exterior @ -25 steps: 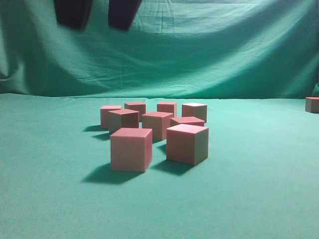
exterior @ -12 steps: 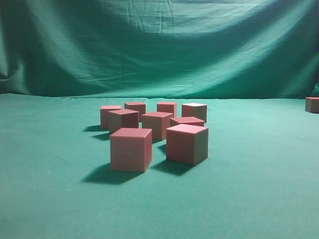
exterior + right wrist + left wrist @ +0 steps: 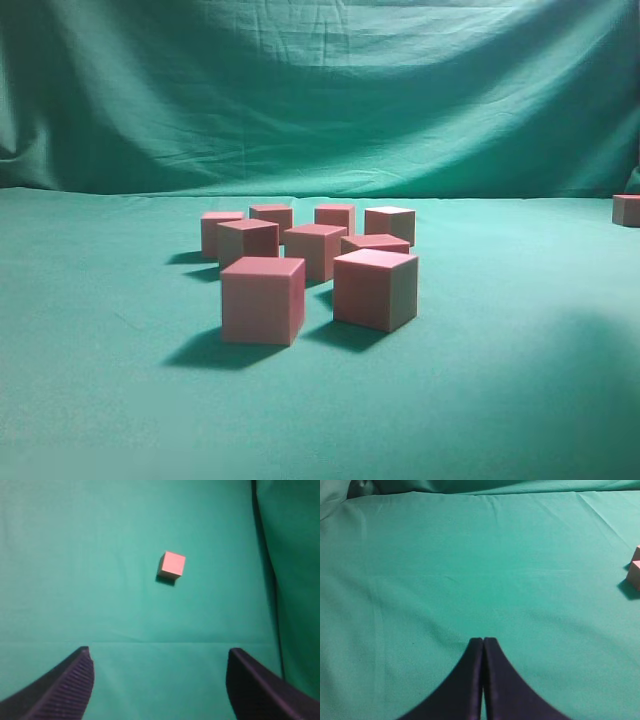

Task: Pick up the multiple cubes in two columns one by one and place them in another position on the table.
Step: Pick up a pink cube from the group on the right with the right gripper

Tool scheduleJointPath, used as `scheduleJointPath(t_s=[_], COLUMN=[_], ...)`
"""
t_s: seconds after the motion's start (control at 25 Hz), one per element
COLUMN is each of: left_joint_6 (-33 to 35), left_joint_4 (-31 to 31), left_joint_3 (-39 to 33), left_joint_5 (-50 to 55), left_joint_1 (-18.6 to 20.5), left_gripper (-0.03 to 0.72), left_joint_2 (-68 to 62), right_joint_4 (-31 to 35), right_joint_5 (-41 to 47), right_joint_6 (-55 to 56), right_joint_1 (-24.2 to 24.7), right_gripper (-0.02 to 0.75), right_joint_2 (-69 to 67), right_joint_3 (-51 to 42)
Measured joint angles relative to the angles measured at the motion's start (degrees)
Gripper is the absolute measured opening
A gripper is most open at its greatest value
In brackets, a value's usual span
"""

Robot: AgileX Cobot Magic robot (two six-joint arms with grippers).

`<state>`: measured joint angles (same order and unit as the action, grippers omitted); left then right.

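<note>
The exterior camera sits low, near table height, facing the draped green cloth backdrop (image 3: 400, 100). Both wrist cameras look down on the green cloth-covered table (image 3: 470, 570), which all views share.

cubes (image 3: 318, 262): clustered mid-table (image 3: 100, 400) | lone cube (image 3: 627, 209): far right, well apart

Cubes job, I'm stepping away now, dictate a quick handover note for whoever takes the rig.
Left gripper: shut, empty, above bare table.
Right gripper: open, empty, high above a lone cube.
Cubes: a cluster of nine mid-table in the exterior view; one cube alone at the far right edge.
Done: apparently one cube set apart, likely the lone one under the right gripper.
Left: the nine clustered cubes, one at a time. Nearest are the front two and.
</note>
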<state>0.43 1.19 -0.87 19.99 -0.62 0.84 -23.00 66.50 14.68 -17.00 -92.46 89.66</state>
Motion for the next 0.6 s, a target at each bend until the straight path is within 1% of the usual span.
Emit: scheduleJointPath(t_s=[0.08, 0.28, 0.44, 0.6], left_joint_6=[0.0, 0.0, 0.0, 0.0], left_joint_4=[0.0, 0.0, 0.0, 0.0], left_joint_3=[0.0, 0.0, 0.0, 0.0], left_joint_5=[0.0, 0.0, 0.0, 0.0], left_joint_1=[0.0, 0.0, 0.0, 0.0], left_gripper=[0.0, 0.0, 0.0, 0.0], left_joint_2=[0.0, 0.0, 0.0, 0.0], right_joint_4=[1.98, 3.83, 6.23, 9.73], right_joint_5=[-0.4, -1.29, -4.02, -9.24], right_joint_6=[0.66, 3.15, 3.92, 4.05], right_joint_1=[3.27, 8.61, 11.26, 12.99], right_gripper=[0.543, 0.543, 0.543, 0.543], right_joint_2=[-0.69, -4.97, -10.67, -16.15], right_joint_3=[0.0, 0.0, 0.0, 0.26])
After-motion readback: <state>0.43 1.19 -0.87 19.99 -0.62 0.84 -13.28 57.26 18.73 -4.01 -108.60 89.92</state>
